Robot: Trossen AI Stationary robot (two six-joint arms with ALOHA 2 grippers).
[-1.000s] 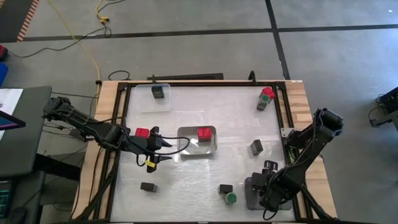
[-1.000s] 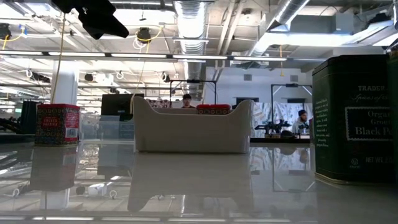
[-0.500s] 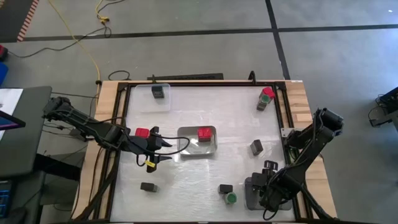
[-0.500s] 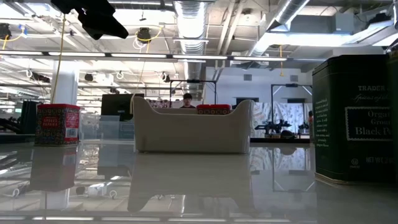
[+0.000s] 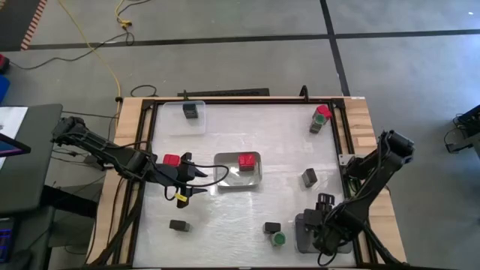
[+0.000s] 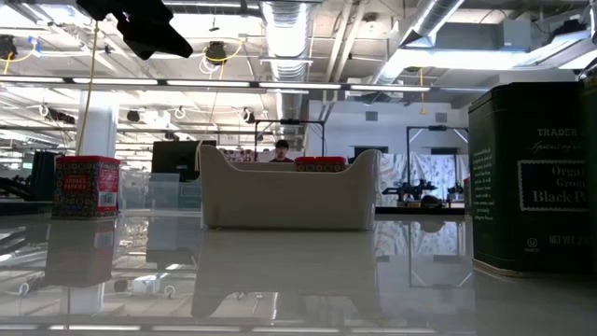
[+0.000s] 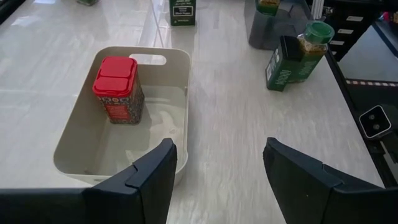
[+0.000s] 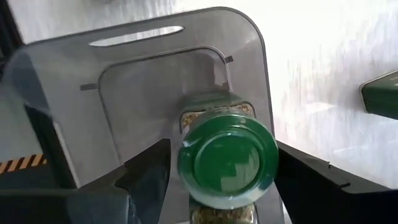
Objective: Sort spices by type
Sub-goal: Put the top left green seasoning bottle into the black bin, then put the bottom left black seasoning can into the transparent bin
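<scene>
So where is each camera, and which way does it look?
High: above the table, straight down; shows both arms, left hand and right hand.
Low: at table-top height, level past the white tray into the room; a dark arm piece top left.
Left wrist: on the left arm, past its open hand toward the white tray.
Right wrist: on the right arm, facing a green-capped jar and the grey tray.
Shared: high, low, left wrist all show the red tin in that tray.

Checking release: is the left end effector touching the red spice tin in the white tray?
Apart. The left wrist view shows open fingers short of the red spice tin.
</scene>
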